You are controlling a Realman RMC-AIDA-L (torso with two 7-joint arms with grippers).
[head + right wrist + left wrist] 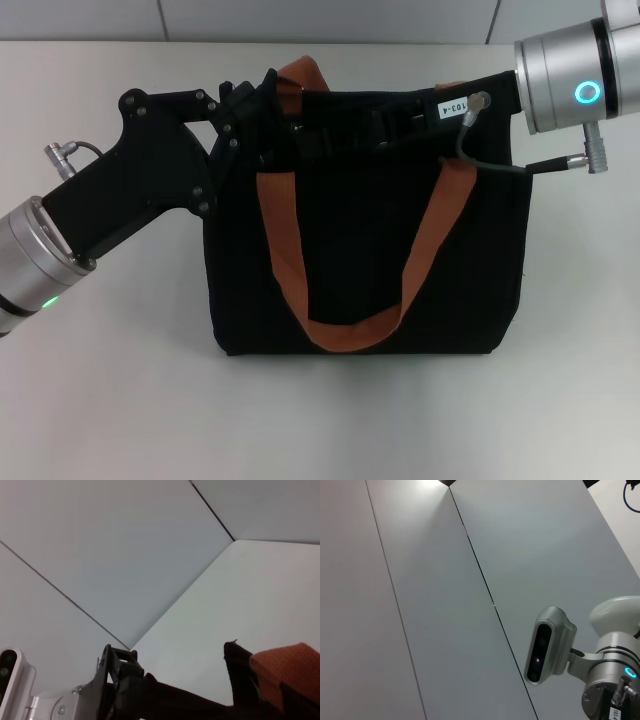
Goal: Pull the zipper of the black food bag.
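The black food bag [365,240] stands upright in the middle of the table, with one orange-brown handle [284,250] looped down its front and another [300,72] rising at the top left. My left gripper [262,112] is at the bag's top left corner, black against the black fabric. My right gripper [400,125] reaches in from the right along the bag's top edge. The zipper pull is hidden. The right wrist view shows the left gripper [122,677], a corner of the bag [239,662] and an orange handle [286,669].
The bag stands on a pale table [110,400] with a grey panelled wall [330,18] behind it. A cable [480,160] hangs from my right wrist over the bag's top right. The left wrist view shows the wall and my right arm's camera [546,650].
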